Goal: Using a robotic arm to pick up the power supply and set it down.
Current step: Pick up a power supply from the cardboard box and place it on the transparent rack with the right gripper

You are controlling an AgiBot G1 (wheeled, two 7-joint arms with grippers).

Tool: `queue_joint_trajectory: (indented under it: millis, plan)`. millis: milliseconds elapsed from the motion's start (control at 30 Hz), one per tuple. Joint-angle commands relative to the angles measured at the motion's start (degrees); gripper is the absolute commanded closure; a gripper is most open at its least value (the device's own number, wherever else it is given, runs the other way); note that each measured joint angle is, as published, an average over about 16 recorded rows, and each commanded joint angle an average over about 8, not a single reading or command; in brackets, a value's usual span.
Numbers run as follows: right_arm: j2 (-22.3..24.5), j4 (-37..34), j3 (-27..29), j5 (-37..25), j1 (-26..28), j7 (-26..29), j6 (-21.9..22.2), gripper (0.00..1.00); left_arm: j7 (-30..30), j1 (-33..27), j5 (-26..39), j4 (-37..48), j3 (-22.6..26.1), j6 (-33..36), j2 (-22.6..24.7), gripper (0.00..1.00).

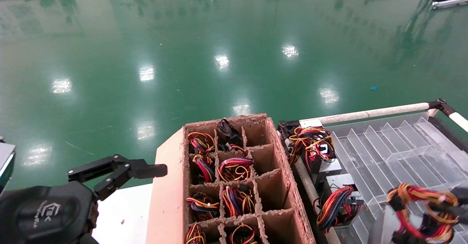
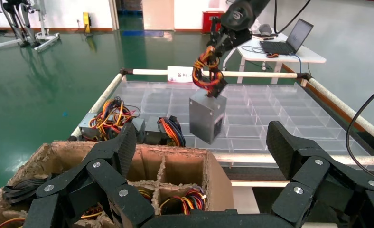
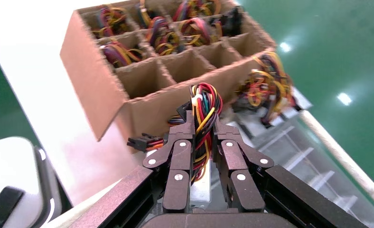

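My right gripper point(image 3: 203, 124) is shut on the red, yellow and black wire bundle point(image 3: 205, 102) of the power supply. In the left wrist view its silver-grey box point(image 2: 207, 116) hangs tilted in the air from those wires, above the clear tray point(image 2: 270, 114). In the head view the held wires point(image 1: 420, 207) and the right gripper point(image 1: 444, 209) are at the bottom right, over the tray's near part. My left gripper point(image 1: 117, 171) stands open at the lower left beside the cardboard box point(image 1: 166, 185), holding nothing.
The cardboard box has compartments, several holding coiled wire bundles point(image 1: 234, 169), and its right column stands vacant. Two other power supplies point(image 1: 314, 145) point(image 1: 338, 196) lie on the tray's left edge. A white rail point(image 1: 373, 111) borders the tray's far side, with green floor beyond.
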Motion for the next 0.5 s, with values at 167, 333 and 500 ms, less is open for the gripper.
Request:
queue_joint_trajectory:
  millis: [167,333,500]
  plan:
    - [-1.2,2.1,-2.6,-0.6,0.4,-0.2,0.0,1.00,0.0,0.0,0.0,0.0,0.0,0.0,0.0,0.00]
    - [-2.7,2.7,-4.9,-1.4,1.2,0.0,0.0,1.00,0.0,0.0,0.0,0.0,0.0,0.0,0.0,0.00]
    - [-4.2,3.1,-7.0,-2.0,2.7,0.2,0.0,1.00,0.0,0.0,0.0,0.0,0.0,0.0,0.0,0.00]
